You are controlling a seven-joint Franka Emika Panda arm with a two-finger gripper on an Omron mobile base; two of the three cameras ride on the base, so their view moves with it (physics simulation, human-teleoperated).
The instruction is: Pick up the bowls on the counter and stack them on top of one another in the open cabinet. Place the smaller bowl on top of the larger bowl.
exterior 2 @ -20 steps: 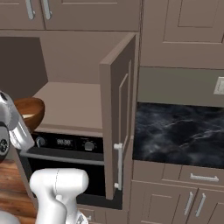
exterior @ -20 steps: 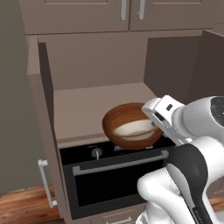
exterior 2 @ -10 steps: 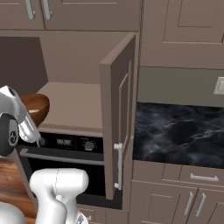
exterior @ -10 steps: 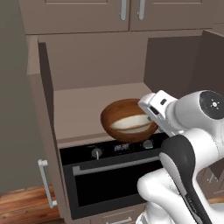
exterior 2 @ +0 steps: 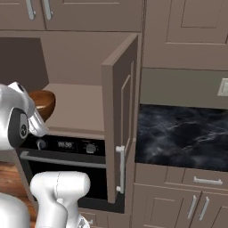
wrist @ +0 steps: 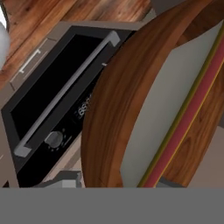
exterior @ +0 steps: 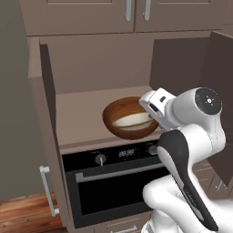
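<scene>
Low in the left base view, a black oven (exterior: 113, 191). Carries a long grey bar handle (exterior: 116, 172) across its door, a round knob (exterior: 100, 159) and a small lit display (exterior: 126, 153) on the panel above. Stands over a reddish wood floor (exterior: 22, 211). Up top, panelled cabinets (exterior: 82, 16) with paired silver bar handles (exterior: 128, 9). In the right base view, a pale wall outlet (exterior 2: 222, 87) on the grey backsplash (exterior 2: 178, 87). Lower down, a taupe drawer (exterior 2: 196, 178) with a silver pull, above two panelled doors (exterior 2: 178, 209).
</scene>
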